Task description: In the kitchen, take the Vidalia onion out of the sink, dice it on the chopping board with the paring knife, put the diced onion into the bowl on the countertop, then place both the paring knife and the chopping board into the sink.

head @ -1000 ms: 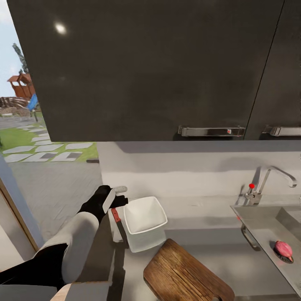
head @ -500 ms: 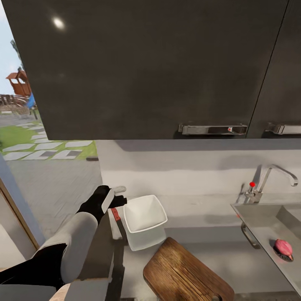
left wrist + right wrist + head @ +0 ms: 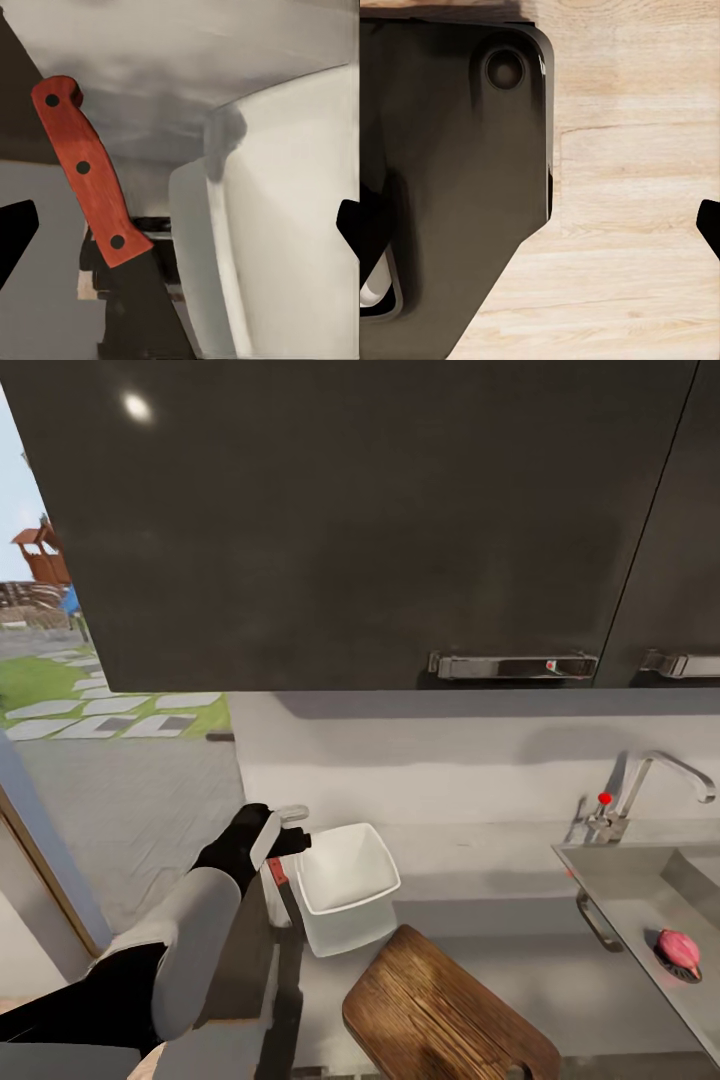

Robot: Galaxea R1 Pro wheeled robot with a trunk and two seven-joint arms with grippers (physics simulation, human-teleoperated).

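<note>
Head view: my left gripper (image 3: 285, 830) hangs over the far-left end of the grey counter (image 3: 480, 950), just beside the white square bowl (image 3: 345, 872). Between gripper and bowl lies the paring knife (image 3: 283, 890), its orange-red handle toward the wall and its dark blade pointing toward me. The wooden chopping board (image 3: 440, 1020) sits in front of the bowl, near it, though I cannot tell whether they touch. Well to the right is the steel sink (image 3: 640, 890) with its chrome tap (image 3: 650, 780); the reddish Vidalia onion (image 3: 678, 952) rests in the basin at the drain.

Left wrist view: the fingertips (image 3: 16, 236) stand wide apart, holding nothing; the knife handle (image 3: 88, 176) lies between them, next to the bowl's rim (image 3: 217, 247).

Right wrist view: my right gripper faces pale wood flooring (image 3: 637, 225) and a dark part of the robot's body (image 3: 450, 187); its fingers appear spread, though only a dark tip (image 3: 709, 225) is plainly visible.
</note>
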